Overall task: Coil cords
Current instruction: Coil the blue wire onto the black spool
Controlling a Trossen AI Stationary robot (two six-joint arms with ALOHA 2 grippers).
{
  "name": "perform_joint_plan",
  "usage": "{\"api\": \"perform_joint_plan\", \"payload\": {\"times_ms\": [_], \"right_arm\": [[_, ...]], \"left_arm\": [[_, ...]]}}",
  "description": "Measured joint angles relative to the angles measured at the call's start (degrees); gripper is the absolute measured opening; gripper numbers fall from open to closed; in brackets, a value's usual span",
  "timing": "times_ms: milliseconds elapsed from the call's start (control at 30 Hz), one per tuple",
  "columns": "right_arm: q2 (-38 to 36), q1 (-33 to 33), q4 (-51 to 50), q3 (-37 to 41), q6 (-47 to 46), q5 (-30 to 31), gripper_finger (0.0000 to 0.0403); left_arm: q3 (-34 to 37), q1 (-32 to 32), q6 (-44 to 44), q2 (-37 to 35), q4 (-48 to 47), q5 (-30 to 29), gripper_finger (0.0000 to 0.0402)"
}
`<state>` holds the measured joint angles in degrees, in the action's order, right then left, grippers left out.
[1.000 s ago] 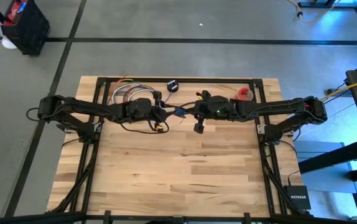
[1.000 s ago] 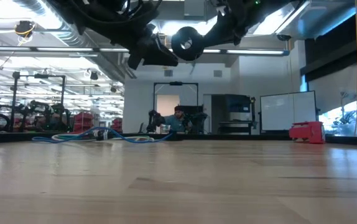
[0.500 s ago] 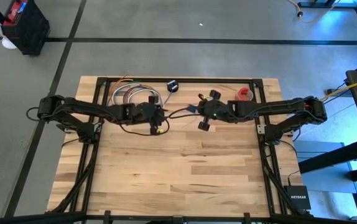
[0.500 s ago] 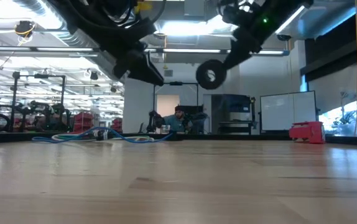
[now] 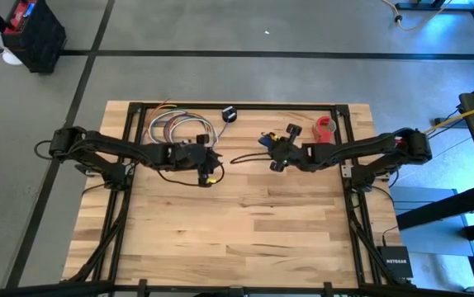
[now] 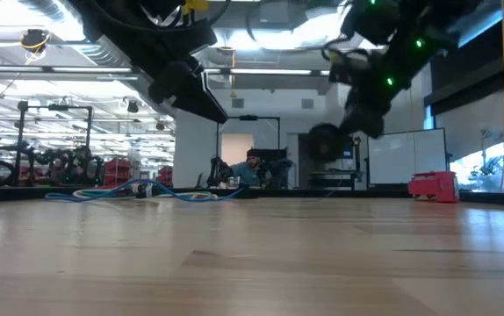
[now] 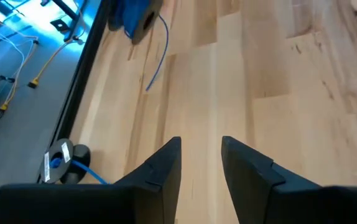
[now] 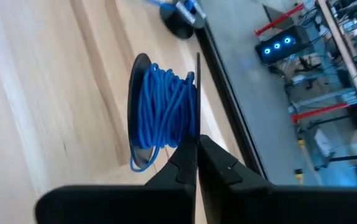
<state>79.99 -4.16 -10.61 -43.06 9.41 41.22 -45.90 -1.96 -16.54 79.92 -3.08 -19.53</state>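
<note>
Your right gripper [image 8: 194, 146] is clenched, and just past its closed fingertips you see a black spool wound with bright blue cord [image 8: 163, 112]; it appears to grip the spool's rim, though the contact point is hidden. From above, that gripper [image 5: 280, 153] sits a little right of the centre of the pale wooden plank table [image 5: 237, 239], toward one o'clock, with the spool showing as a small blue patch at its tip. In the low view the spool [image 6: 325, 140] hangs well above the tabletop.

Your left gripper [image 7: 200, 155] is released, its two dark fingers [image 7: 166, 165] apart with nothing between them, pointing down at bare wood. From above it [image 5: 208, 165] lies toward eleven o'clock of the table centre. A thin dark loop of cable sticks out from the right gripper and ends short of the left one.

The loose coil of thin bluish-purple cords [image 5: 175, 125] rests on the table at eleven o'clock, near the far edge, beside the left arm. A small black round puck [image 5: 229, 114] lies at twelve o'clock by the far rail. A red tape roll [image 5: 326, 125] sits at one o'clock, just beyond the right arm.
</note>
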Motion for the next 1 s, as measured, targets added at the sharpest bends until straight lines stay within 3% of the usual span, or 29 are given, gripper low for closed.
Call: {"api": "perform_joint_plan", "payload": {"times_ms": [200,533,1000], "right_arm": [[6.29,0.0,10.68,4.05,7.54,0.43,0.0005],[20.21,0.05,23.01,4.21,14.25,6.47,0.0005],[22.44,0.05,24.46,4.16,13.09,7.0,0.0015]], "left_arm": [[-0.05,0.99,0.12,0.0,0.83,0.0,0.0101],[-0.05,1.25,1.58,0.0,0.18,0.0,0.01],[-0.05,1.25,2.56,0.0,0.25,0.0,0.01]]}}
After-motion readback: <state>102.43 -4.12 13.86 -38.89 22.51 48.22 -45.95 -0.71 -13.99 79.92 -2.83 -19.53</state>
